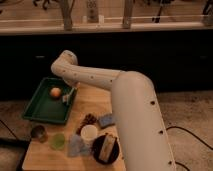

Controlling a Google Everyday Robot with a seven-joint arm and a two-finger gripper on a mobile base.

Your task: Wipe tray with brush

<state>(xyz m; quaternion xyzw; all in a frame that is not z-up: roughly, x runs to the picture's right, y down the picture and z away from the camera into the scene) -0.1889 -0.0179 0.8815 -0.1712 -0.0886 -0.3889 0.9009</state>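
The dark-green tray lies on the left end of the wooden table. A small orange round thing sits in it near the far rim. My gripper hangs from the white arm over the tray's right side, next to the orange thing. It is shut on the brush, whose pale slim shape points down to the tray floor by the right rim.
On the wooden table stand a blue sponge, a brown lump, a white cup, a round black plate, a green cup, a metal can and a pale blue packet. My white arm spans the table's right side.
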